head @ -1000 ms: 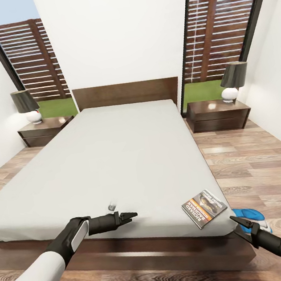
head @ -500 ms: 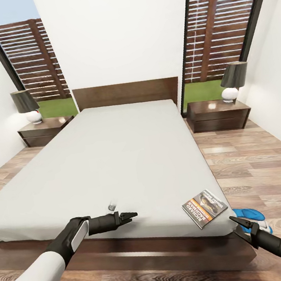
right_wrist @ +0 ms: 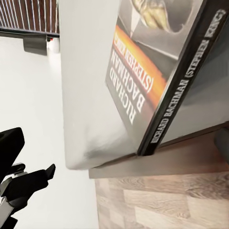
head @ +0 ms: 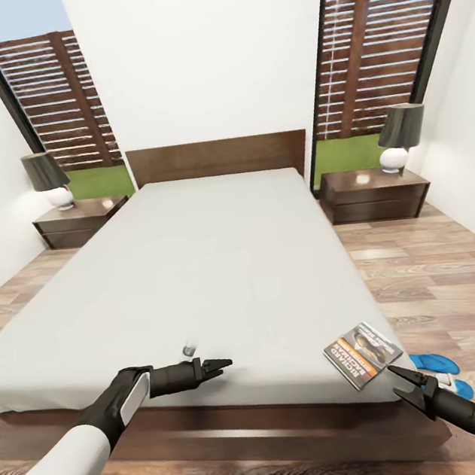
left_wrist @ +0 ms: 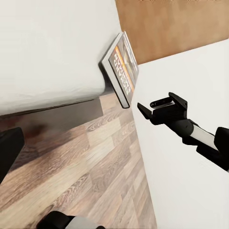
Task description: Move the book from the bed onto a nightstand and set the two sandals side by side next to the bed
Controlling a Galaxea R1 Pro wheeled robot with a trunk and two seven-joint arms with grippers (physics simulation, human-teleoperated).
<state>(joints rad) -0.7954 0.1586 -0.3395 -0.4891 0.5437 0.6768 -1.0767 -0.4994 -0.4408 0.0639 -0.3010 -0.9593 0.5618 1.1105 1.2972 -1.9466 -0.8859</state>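
Book point(head: 363, 354) lies flat on the bed point(head: 220, 270) at its near right corner; cover reads "RICHARD BACHMAN", spine "BACHMAN (STEPHEN KING)". Right gripper point(head: 404, 384) just near of it, fingers apart, empty. Left gripper point(head: 217, 365) over the near mattress edge, fingers apart. Two sandals point(head: 439, 373) on the floor point(head: 425, 270) right of the bed.

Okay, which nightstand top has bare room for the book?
Both nightstands: the left nightstand is bare beside its lamp toward the bed; the right nightstand likewise, its lamp at the far outer corner.

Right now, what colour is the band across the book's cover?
Orange, across the dark grey cover of the book, with white lettering on it; the right wrist view shows it best.
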